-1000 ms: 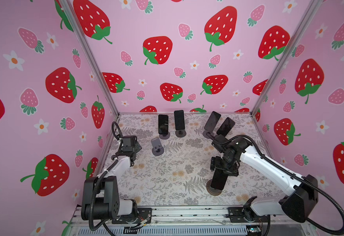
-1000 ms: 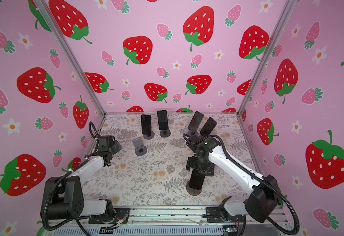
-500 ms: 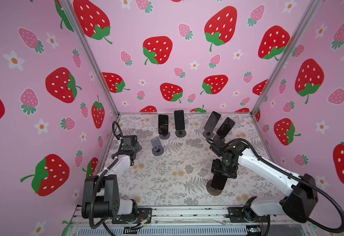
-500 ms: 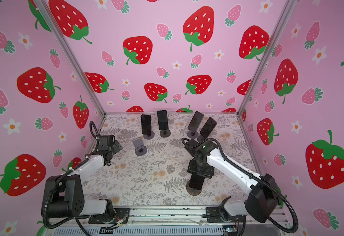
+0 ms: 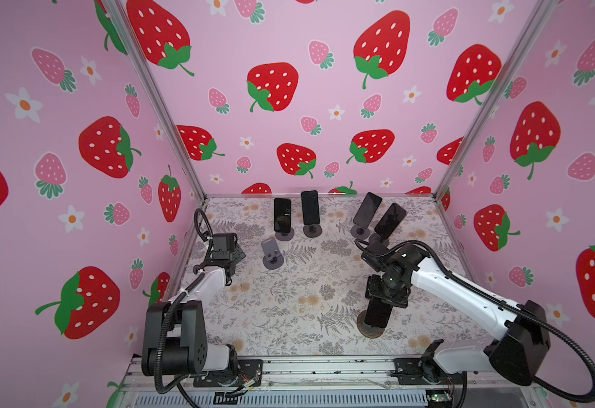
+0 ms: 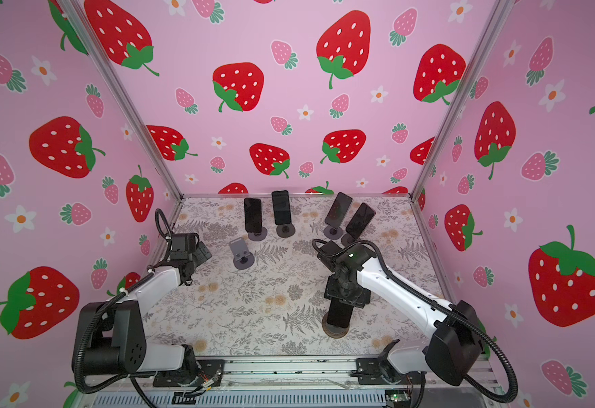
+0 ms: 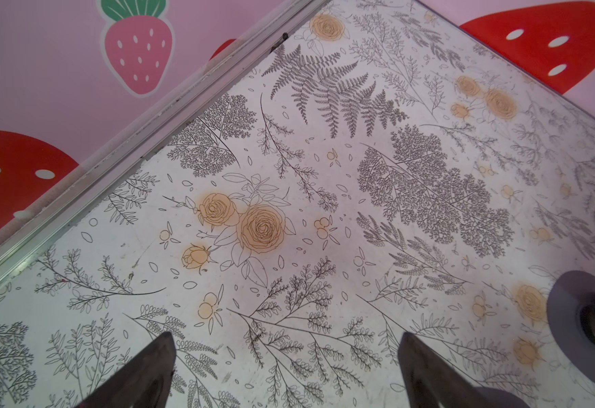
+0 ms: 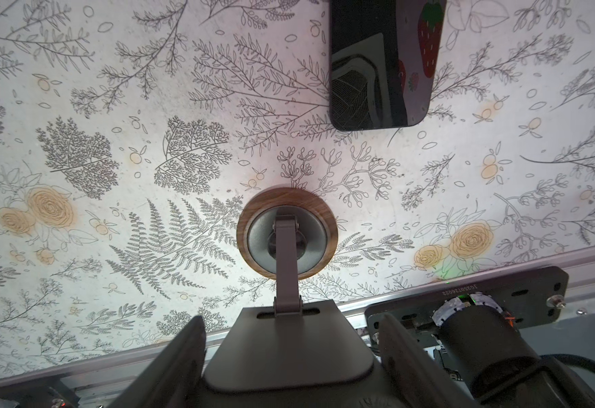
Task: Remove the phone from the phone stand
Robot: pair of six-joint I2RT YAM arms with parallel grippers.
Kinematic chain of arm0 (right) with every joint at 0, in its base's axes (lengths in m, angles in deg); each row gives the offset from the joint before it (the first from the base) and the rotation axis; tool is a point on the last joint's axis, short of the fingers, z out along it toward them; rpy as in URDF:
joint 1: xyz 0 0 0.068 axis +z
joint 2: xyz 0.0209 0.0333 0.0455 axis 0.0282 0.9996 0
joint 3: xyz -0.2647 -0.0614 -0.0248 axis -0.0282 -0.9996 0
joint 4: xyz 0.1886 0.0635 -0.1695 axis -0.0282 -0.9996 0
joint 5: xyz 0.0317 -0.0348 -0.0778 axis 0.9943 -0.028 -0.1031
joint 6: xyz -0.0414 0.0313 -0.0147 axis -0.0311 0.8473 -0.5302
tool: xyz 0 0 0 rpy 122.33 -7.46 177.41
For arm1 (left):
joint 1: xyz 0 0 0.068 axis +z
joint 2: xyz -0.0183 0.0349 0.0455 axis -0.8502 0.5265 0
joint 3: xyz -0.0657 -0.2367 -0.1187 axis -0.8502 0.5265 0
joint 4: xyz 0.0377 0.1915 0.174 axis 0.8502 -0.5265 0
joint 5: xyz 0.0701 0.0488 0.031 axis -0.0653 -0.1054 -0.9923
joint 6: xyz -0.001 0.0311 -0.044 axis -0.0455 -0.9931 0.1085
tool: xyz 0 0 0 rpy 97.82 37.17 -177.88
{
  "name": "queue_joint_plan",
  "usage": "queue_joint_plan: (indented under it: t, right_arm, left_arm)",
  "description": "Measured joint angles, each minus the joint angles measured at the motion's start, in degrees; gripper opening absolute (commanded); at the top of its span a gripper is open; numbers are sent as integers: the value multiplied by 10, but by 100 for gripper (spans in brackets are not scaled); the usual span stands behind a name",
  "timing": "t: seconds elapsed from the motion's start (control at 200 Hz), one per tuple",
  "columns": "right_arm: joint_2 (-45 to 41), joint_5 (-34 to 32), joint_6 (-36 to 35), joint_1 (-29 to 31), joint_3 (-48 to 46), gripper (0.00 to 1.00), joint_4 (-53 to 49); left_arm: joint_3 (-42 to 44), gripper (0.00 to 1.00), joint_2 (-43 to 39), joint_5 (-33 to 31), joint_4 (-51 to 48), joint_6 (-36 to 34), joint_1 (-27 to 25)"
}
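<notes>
The job is at the grasp step. The right claw (image 5: 386, 298) sits over the upper part of the phone (image 5: 377, 316). The phone stands propped on the phone stand (image 5: 369, 330), the one with the wood-rimmed round base, near the front right of the flowered surface (image 5: 289, 300). The jaws are drawn in against the phone's two long edges, so I take it as a grip on the phone, though the contact itself is hidden under the claw's body.

In the right wrist view the stand's grey back plate (image 8: 289, 353) fills the space between the two fingers (image 8: 169, 364). A hinged arm (image 8: 285, 261) runs from the plate down to the base (image 8: 285, 196). The phone lies behind that plate and only a dark strip of it shows past the plate's edge at the bottom of the view. In both top views its lower end rests in the stand, so it is not yet removed.

The left claw (image 5: 234, 252) hangs well apart at the left side, jaws spread wide and empty, near an empty grey stand (image 5: 271, 254). Four other phones (image 5: 310, 208) stand propped along the back.

As I judge it, the next move calls for a lift along the plate's slope until the bottom edge clears the lip, then a carry away. Nothing holds the stand down. If the phone catches, the stand may rise or tip with it, so a slow, straight pull looks wise.
</notes>
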Motion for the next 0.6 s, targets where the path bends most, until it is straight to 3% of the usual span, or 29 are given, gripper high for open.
queue_joint_plan:
  t: [0.195,0.6]
  right_arm:
    - [-7,-21,-7,3,15,68,-7]
    - [-24,-92,-49,9,138,67,-47]
  left_arm:
    - [0,99,3,1,-1,3,0]
    - [-3,99,7,2,-1,5,0]
